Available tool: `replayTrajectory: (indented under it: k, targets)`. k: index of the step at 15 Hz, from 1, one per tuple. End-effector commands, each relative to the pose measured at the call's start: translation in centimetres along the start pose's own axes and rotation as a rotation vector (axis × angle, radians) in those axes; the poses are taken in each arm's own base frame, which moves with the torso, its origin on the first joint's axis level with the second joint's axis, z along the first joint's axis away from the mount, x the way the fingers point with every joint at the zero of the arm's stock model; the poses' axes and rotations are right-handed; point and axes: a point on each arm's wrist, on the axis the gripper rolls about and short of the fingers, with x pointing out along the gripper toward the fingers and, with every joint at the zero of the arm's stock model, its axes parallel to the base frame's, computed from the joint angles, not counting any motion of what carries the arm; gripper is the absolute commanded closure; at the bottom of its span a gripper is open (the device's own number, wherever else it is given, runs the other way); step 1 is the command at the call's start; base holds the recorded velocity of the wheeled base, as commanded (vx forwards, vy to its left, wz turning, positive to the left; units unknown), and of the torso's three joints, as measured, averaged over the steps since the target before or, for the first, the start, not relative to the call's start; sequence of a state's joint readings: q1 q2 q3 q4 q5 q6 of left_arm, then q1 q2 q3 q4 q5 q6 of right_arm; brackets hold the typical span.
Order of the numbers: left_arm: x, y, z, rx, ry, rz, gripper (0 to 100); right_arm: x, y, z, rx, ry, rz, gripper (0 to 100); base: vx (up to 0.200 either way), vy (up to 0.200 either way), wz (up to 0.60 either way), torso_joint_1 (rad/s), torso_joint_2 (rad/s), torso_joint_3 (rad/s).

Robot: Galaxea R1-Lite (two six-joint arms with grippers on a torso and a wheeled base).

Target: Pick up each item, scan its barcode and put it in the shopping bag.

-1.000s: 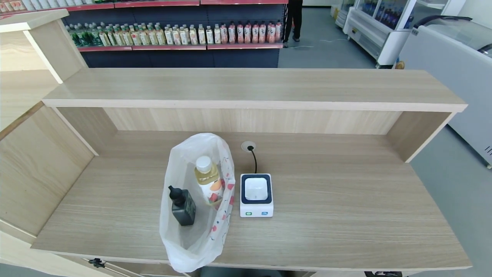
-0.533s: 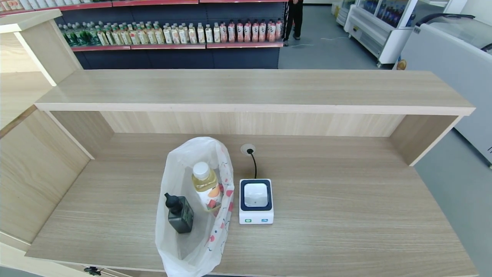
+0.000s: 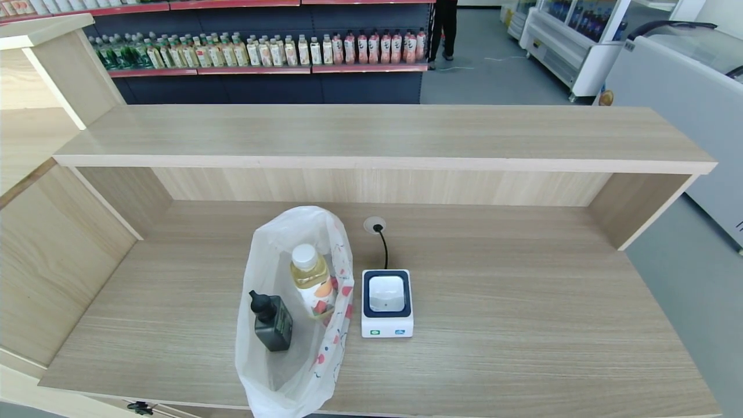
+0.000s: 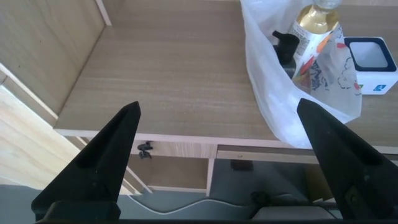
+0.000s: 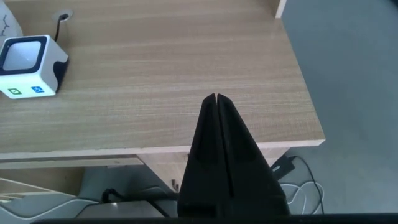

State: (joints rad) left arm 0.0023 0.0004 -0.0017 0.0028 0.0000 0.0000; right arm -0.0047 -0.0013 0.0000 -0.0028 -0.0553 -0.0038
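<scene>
Head view: the shopping bag [image 3: 290,348] stands on the desk [image 3: 522,325] with the tea bottle [image 3: 312,278] and dark bottle [image 3: 270,322] inside, and the scanner [image 3: 387,302] at its 3 o'clock.

Left wrist view: my left gripper [image 4: 219,107] gapes wide, holding nothing.

Right wrist view: my right gripper [image 5: 215,99] is pinched closed, empty.

Bagging looks finished to me. I'd pull back without snagging the bag.

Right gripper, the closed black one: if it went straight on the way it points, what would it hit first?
Probably the bare wooden counter top: the right gripper, fingers shut, aims at open wood near its front edge, well clear of the scanner. Depth is hard to judge.
</scene>
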Motion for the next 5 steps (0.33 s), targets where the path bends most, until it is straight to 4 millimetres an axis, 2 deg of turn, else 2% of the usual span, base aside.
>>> replayTrajectory:
  k: [1, 5]
  targets:
    - [0.00, 0.00, -0.01, 0.000, 0.000, 0.001, 0, 0.02, 0.00, 0.01, -0.002, 0.003, 0.000, 100, 0.000, 0.000, 0.00, 0.000, 0.00, 0.000]
    - [0.00, -0.01, -0.01, 0.000, 0.000, -0.001, 0, 0.01, 0.00, -0.01, -0.012, 0.003, 0.000, 100, 0.000, 0.000, 0.00, 0.000, 0.00, 0.000]
